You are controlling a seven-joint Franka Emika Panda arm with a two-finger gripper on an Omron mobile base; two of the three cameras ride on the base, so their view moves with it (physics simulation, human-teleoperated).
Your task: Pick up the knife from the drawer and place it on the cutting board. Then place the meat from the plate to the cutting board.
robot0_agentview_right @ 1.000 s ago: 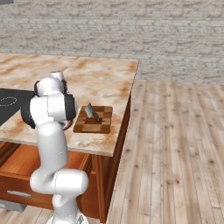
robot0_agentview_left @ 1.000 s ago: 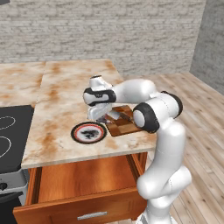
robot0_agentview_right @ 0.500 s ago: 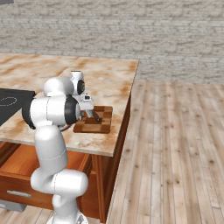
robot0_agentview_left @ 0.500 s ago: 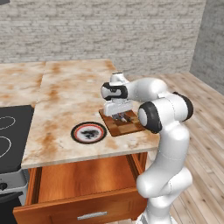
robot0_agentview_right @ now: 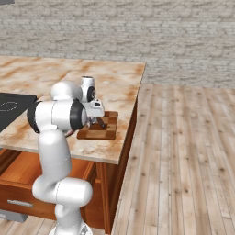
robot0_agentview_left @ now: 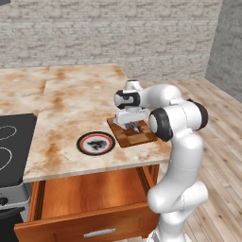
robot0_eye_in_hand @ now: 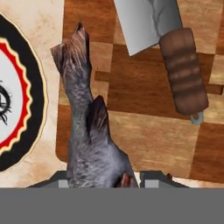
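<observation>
In the hand view the meat (robot0_eye_in_hand: 87, 140), a grey-brown lump, hangs from my gripper (robot0_eye_in_hand: 107, 179), which is shut on its lower end. It hangs over the left part of the checkered cutting board (robot0_eye_in_hand: 144, 87). The knife (robot0_eye_in_hand: 183, 72) lies on the board's far right side, its grey blade pointing away. The plate (robot0_eye_in_hand: 37, 100) shows at the left edge, beside the board. From the left base view, the gripper (robot0_agentview_left: 131, 124) hovers just above the board (robot0_agentview_left: 142, 137), and the plate (robot0_agentview_left: 96, 143) sits to its left. The drawer (robot0_agentview_left: 90, 196) stands open below the counter.
A black cooktop (robot0_agentview_left: 9, 142) is set into the marble counter (robot0_agentview_left: 71, 101) at the far left. The board (robot0_agentview_right: 98, 132) lies close to the counter's right front corner, with wood floor (robot0_agentview_right: 183, 151) beyond. The open drawer (robot0_agentview_right: 23, 181) juts out under the counter's front edge.
The arm has swung right from above the plate to above the cutting board, carrying the meat with it. The knife and plate have stayed put.
</observation>
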